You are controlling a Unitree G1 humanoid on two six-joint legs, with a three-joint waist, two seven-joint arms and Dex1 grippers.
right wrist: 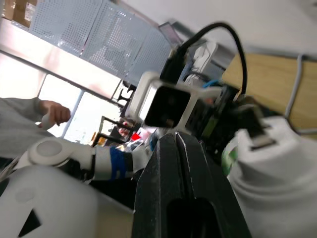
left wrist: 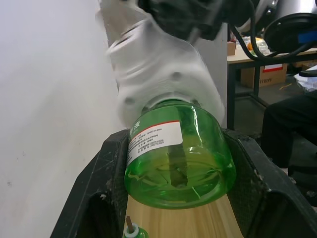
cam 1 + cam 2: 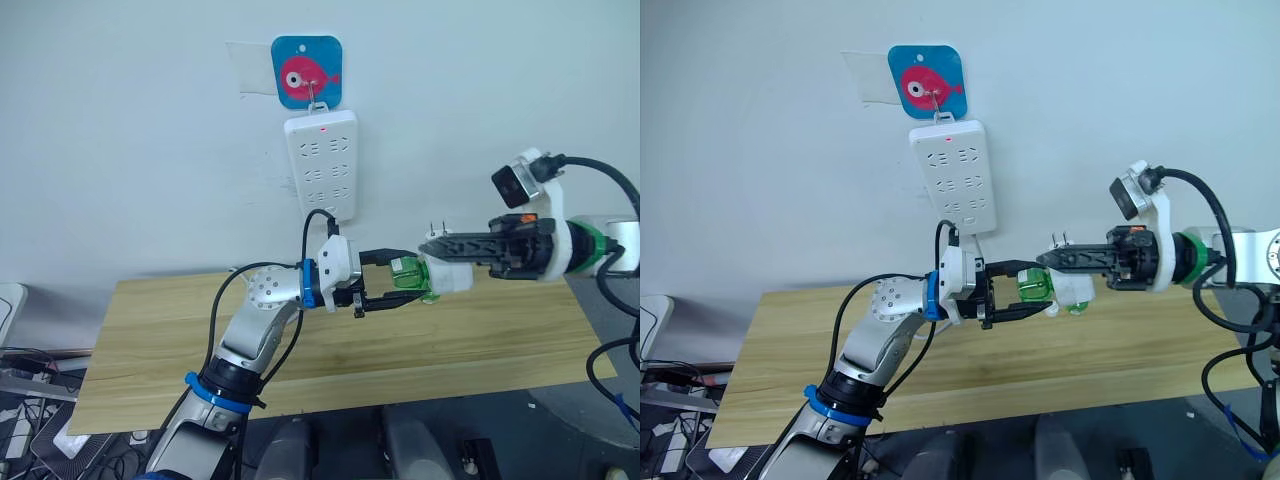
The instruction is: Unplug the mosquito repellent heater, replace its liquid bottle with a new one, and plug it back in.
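The white mosquito repellent heater (image 3: 452, 277) hangs above the wooden table (image 3: 200, 340) with its two prongs pointing up, and my right gripper (image 3: 432, 247) is shut beside it. My left gripper (image 3: 405, 278) is shut on a translucent green bottle (image 2: 178, 158) with a white label. This bottle lies sideways with its neck inside the heater's underside. A second small green bottle (image 2: 132, 232) with a bare wick stands on the table below. I cannot tell which of the two is the new one.
The long white power strip (image 3: 322, 165) hangs on the wall under a blue fish hook (image 3: 306, 72), its red light on and its sockets free. A person's hand (image 1: 52, 111) shows in the background of the right wrist view.
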